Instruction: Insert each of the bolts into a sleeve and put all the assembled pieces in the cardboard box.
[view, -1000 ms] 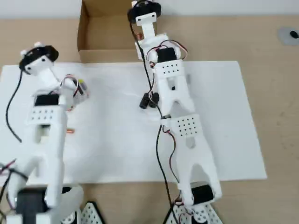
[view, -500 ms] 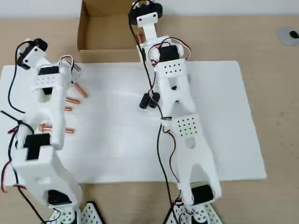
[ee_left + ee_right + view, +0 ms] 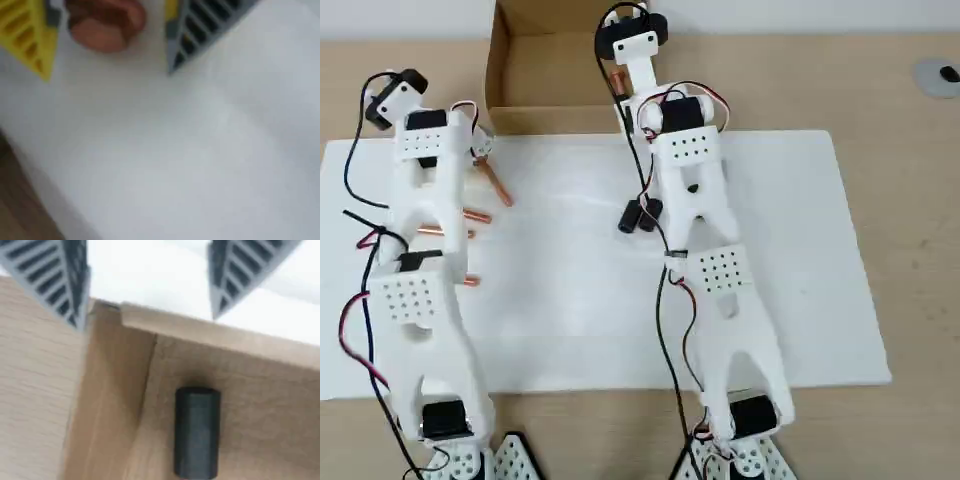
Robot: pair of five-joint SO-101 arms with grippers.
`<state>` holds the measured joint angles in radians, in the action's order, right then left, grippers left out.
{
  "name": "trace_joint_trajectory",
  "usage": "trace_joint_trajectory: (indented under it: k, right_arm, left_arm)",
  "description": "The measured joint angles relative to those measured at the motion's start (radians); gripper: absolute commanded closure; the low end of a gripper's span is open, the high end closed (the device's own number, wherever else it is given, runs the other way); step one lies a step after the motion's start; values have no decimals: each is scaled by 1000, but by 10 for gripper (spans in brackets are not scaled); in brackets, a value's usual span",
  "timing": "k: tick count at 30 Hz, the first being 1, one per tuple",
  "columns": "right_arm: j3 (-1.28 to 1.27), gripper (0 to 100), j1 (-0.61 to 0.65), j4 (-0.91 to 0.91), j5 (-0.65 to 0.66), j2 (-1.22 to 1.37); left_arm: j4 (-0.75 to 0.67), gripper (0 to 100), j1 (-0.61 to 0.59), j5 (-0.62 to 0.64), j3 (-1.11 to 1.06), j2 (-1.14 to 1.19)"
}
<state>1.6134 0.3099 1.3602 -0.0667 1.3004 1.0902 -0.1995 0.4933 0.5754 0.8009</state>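
The left gripper (image 3: 107,67) sits low over the white sheet (image 3: 200,165) with its jaws apart. A yellow finger (image 3: 25,30) and a dark ribbed finger (image 3: 210,22) stand on either side of a bolt head (image 3: 105,25), which is round and copper-coloured. A gap shows between the head and the dark finger. In the high view this gripper (image 3: 480,152) is at the upper end of a slanting bolt (image 3: 497,187), a slim copper shaft lying on the sheet. More bolts (image 3: 475,213) of the same colour lie just beside the left arm, some partly hidden under it. Two sleeves (image 3: 640,215), short black cylinders, lie side by side on the sheet against the right arm. The right gripper (image 3: 147,280) hangs over the near wall of the cardboard box (image 3: 115,390), its grey ribbed fingers (image 3: 50,275) spread wide with nothing between them. A black sleeve (image 3: 196,432), smooth and dark, lies on its side on the box floor near a corner; I cannot tell whether a bolt sits in it. From above, the box (image 3: 505,70) stands open-topped at the far edge of the sheet on the wooden table (image 3: 910,200), with the right gripper (image 3: 623,88) at its right end.
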Motion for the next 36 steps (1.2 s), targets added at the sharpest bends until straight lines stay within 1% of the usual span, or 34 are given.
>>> trace_joint_trajectory:
  k: [2, 7, 13, 17, 24, 36]
  right_arm:
    - [0, 797, 0, 0, 0, 0]
    - [0, 797, 0, 0, 0, 0]
    - [0, 797, 0, 0, 0, 0]
    - [0, 797, 0, 0, 0, 0]
    - [0, 797, 0, 0, 0, 0]
    - [0, 798, 0, 0, 0, 0]
  left_arm:
    - [75, 834, 0, -31, 104, 57]
    - [269, 836, 18, -155, 371, 195]
    - [512, 835, 34, -193, 629, 299]
    - [623, 836, 38, -198, 747, 311]
    - [652, 836, 38, -198, 789, 319]
    - [654, 836, 44, -195, 697, 327]
